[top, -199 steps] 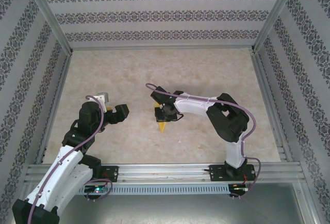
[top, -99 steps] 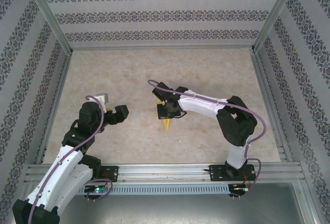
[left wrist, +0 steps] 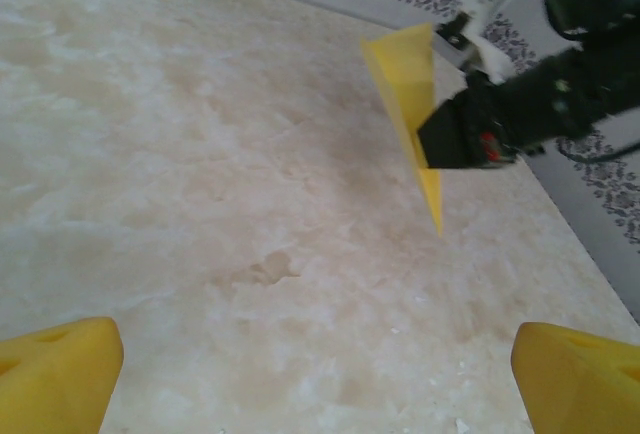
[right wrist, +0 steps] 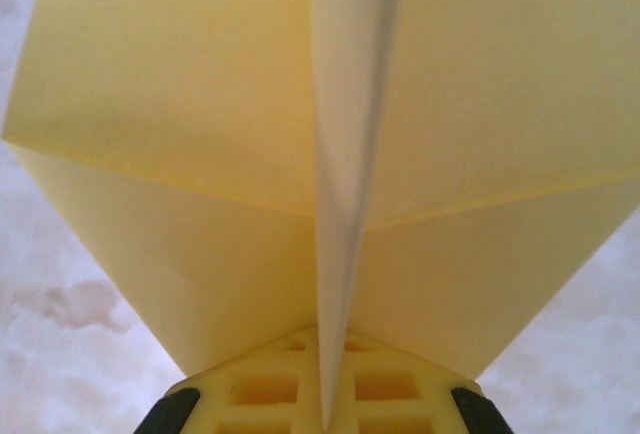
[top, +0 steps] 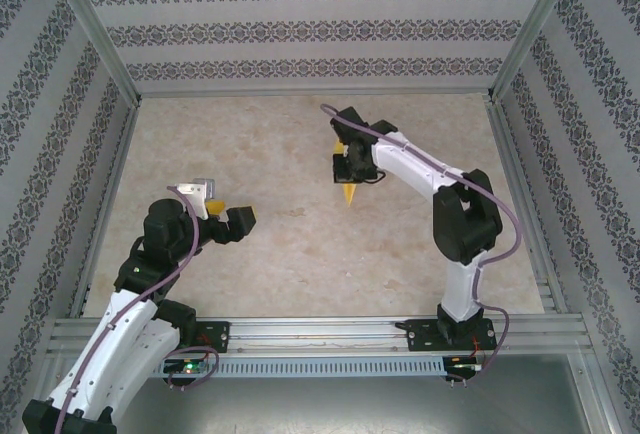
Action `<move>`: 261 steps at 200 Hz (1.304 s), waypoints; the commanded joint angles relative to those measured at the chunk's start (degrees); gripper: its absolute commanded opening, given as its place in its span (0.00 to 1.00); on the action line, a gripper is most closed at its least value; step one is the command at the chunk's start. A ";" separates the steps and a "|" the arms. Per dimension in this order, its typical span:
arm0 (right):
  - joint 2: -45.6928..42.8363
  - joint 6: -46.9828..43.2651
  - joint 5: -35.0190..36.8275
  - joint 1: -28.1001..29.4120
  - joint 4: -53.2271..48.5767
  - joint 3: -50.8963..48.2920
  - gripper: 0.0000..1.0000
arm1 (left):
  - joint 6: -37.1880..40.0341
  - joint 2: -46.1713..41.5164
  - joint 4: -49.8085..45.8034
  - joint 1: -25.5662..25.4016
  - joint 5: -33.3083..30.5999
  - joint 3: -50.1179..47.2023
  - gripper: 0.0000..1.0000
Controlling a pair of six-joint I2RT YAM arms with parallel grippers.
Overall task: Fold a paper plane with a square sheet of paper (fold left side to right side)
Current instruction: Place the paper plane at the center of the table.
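The paper plane [top: 348, 194] is a narrow yellow dart with a centre crease, its point hanging down toward the near side. My right gripper [top: 351, 168] is shut on its keel and holds it in the air over the far middle of the table. In the right wrist view the plane [right wrist: 200, 104] spreads both wings above the yellow pads [right wrist: 262, 390], and the right gripper [right wrist: 322, 394] clamps the centre fold. From the left wrist view the plane [left wrist: 406, 84] hangs from the right gripper [left wrist: 462, 136]. My left gripper [top: 226, 208] stands open and empty at the near left, its fingertips [left wrist: 55, 374] wide apart.
The marbled beige table [top: 240, 134] is ringed by an aluminium frame [top: 320, 332] and patterned walls. A faint brownish stain [left wrist: 262, 270] marks the surface between the left gripper and the plane.
My right arm has stretched away from the near middle toward the far centre, carrying the plane with it. The left gripper has shifted slightly and stands a little wider.
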 commanded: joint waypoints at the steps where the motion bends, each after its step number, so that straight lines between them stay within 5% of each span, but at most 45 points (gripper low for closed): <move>1: 5.15 -4.19 0.63 -2.32 -5.37 4.92 0.00 | 1.89 -0.44 2.96 1.10 2.79 0.86 1.00; 66: 17.84 -7.25 2.84 -6.12 -11.53 18.04 0.00 | 0.98 0.10 2.00 1.21 2.29 1.20 1.00; 197: 22.18 -7.60 1.16 -8.07 -9.27 17.54 0.00 | 0.12 0.89 2.61 1.25 1.52 0.34 1.00; 261: 21.76 -6.83 1.46 -8.07 -6.89 14.07 0.20 | 0.15 0.88 2.37 1.26 1.05 0.48 1.00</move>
